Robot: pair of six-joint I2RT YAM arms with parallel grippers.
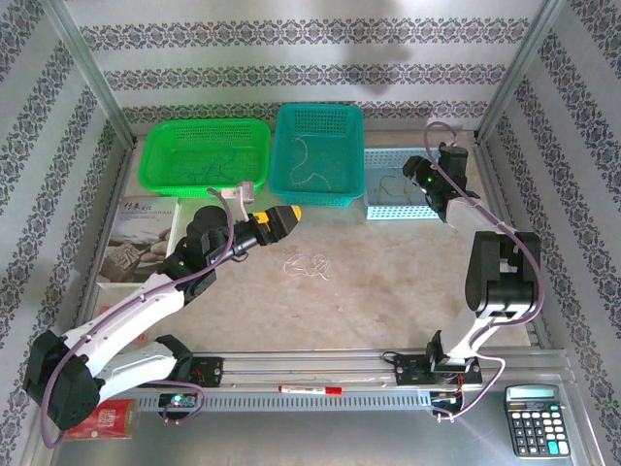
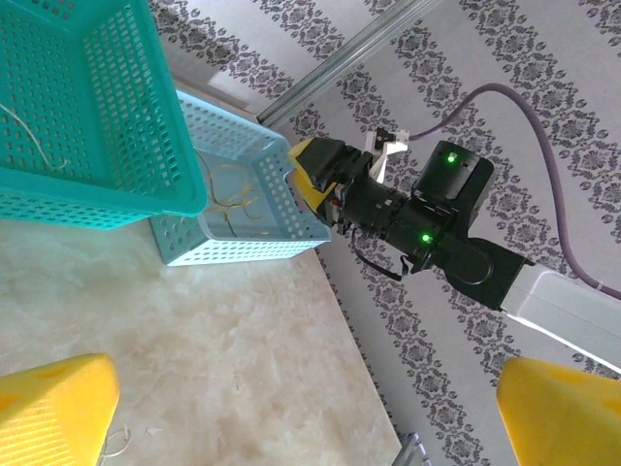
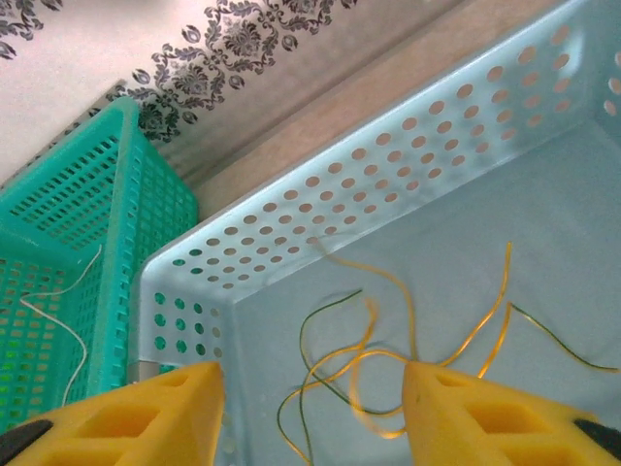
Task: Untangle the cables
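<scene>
**Mia:** Where are the cables?

**Tom:** The cables are a small, curly, whitish bunch. They lie on the bench, near the middle, in front of the teal basket. Nothing touches them.

**Mia:** What is the left pincer doing?

**Tom:** It hangs above the bench, up and to the left of the bunch. Its wrist camera shows the yellow fingers far apart, so it is wide open with nothing in it.

**Mia:** And the right pincer?

**Tom:** It is over the light blue basket. Its two fingers are spread apart too. It grips nothing.

**Mia:** Is anything in that basket?

**Tom:** Yes, thin yellow and green wires curl on its floor.

**Mia:** And the teal one?

**Tom:** A thin white wire lies inside. There is a green basket beside it, on the left.
</scene>
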